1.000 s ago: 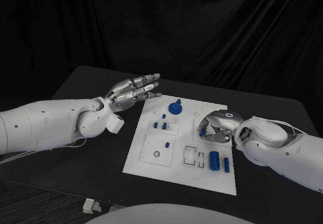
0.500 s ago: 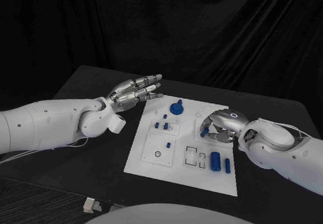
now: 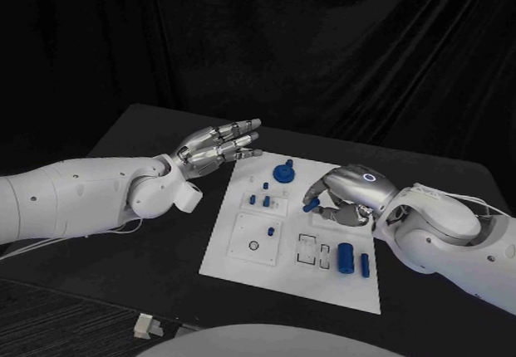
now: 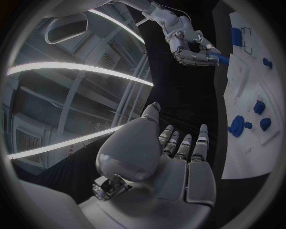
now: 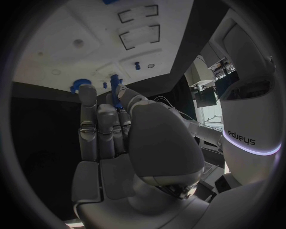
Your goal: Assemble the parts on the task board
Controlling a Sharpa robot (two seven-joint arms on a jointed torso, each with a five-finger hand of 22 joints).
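Right hand [image 3: 346, 204] pinches a blue peg [image 3: 313, 204], its long axis tilted toward the task board [image 3: 240, 256].

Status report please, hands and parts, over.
Left hand open, raised beside the board. Right hand holds a blue peg above the board. Nothing in the way.

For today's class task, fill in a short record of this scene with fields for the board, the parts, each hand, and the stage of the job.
Board: white task board lying flat on the black table.
Parts on board: round blue knob piece near the far edge; two blue cylinders near the right edge.
Left hand: left hand raised beside the board, fingers spread, holding nothing.
Right hand: right hand over the board, pinching a small blue peg.
Stage: peg held, not yet seated.
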